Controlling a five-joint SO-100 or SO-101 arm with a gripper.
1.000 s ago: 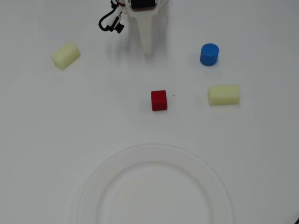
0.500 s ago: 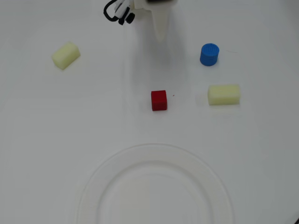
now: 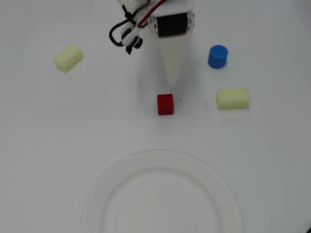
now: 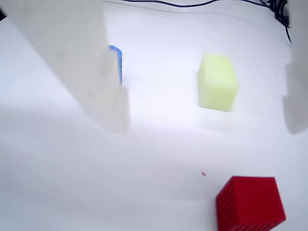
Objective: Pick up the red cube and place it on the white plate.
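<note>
Broadly, a white table filling the whole overhead view. On it, at the bottom centre, the white plate, large, round, empty, hardly distinct from the surface. At the top centre, the gripper, pointing down the frame toward the middle, with black and red wires to its left. In the wrist view, fingers spread wide: one at the upper left, the other at the right edge, nothing held between.

Next in size, two pale yellow blocks: one at the upper left, one at the right. Above the right one, a blue cylinder. Smallest, the red cube, alone near the centre of the overhead view, just below the finger tip, apart from it, and well above the plate. In the wrist view, low and to the right, not centred in the gap.

Probably the approach step, grasp not yet begun. To do it well:
- shift sideways first, so that the cube sits in the middle of the gap, not close to one finger;
- descend only after that, jaws kept wide, tips low enough to meet the cube's sides and not its top;
- square the pads to two flat faces, never to the corners;
- avoid brushing the right yellow block, the nearest neighbour;
- close slowly; possible slip of so small a piece otherwise.
</note>
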